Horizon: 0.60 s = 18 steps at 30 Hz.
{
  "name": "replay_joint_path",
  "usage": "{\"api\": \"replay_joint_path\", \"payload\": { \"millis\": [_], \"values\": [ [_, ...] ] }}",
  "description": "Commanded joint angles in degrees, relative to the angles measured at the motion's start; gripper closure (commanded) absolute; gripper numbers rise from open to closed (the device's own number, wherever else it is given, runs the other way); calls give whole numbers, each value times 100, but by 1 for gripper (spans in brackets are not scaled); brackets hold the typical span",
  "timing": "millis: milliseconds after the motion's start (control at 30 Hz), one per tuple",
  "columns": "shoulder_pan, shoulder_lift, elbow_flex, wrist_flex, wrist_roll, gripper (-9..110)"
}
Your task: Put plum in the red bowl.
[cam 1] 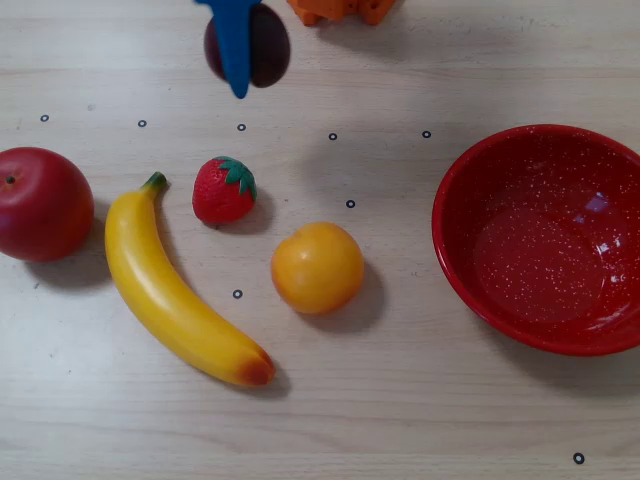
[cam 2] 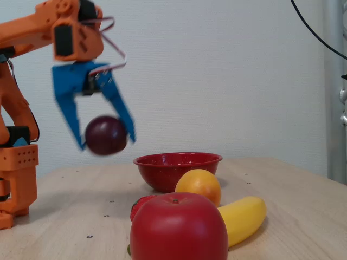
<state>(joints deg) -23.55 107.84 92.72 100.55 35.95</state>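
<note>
plum (cam 2: 105, 135) hung clamped between the blue fingers of your gripper (cam 2: 107, 142), lifted clear of the table (cam 2: 293, 195) at left centre of the fixed view. red bowl (cam 1: 545, 240) sat at the right edge of the overhead view, well apart; orange (cam 1: 317, 267), strawberry (cam 1: 223, 189), banana (cam 1: 175, 290) and apple (cam 1: 42, 203) lay to its left.

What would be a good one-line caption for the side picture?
An orange arm's blue gripper holds a dark plum in the air, short of the red bowl on the table.
</note>
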Motion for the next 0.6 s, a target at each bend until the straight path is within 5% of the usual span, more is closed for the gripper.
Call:
{"api": "replay_joint_path", "payload": {
  "millis": [0,267,567],
  "values": [
    [633,360,-861,158,-571,101],
    [2452,237,-1714,-439,-1758,101],
    [4069,-53,-2153,-1433,-1995,101]
  ]
}}
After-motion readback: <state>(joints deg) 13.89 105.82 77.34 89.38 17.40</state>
